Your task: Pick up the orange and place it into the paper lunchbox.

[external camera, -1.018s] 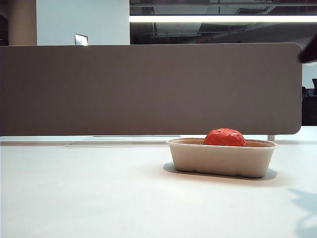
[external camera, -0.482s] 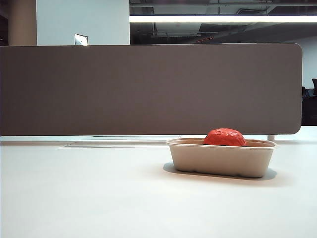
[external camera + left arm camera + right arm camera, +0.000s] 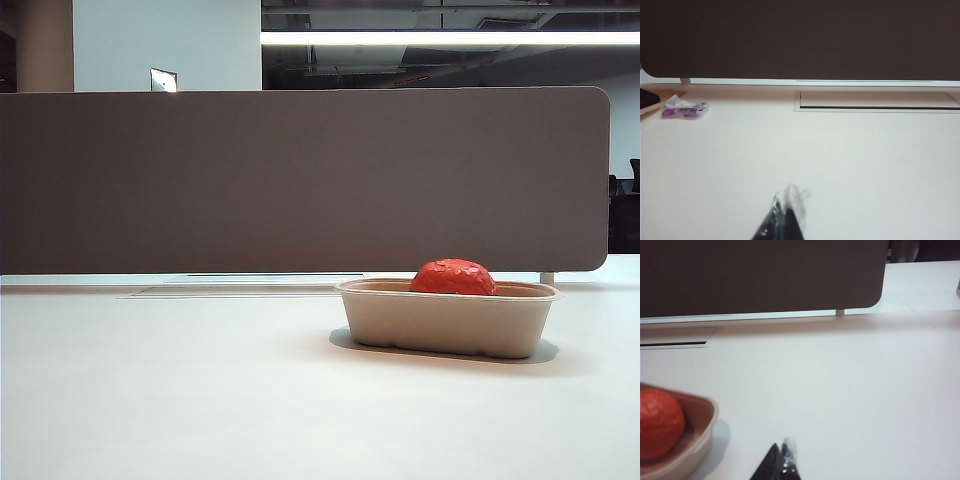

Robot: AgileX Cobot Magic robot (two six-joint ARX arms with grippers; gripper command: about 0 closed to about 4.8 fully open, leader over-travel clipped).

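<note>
The orange is sitting inside the paper lunchbox, its red-orange top showing above the thin flared rim, and the box is resting flat on the table toward the far edge, where the dark partition panel is standing, and toward the right side of the exterior view. Neither arm is appearing in the exterior view, so nothing is touching the fruit or the box. In the right wrist view the right end effector is hanging above bare table just beside the lunchbox, with the orange lying against the box's near wall; its fingers are looking pressed together and are pinching nothing. In the left wrist view the left end effector is pointing over an open stretch of table well apart from the task's things, its fingers likewise pressed together and empty; a small purple wrapper is lying near the table's far edge. Judging from how things are lying, the placing is looking complete, with nothing left but keeping both arms clear.
</note>
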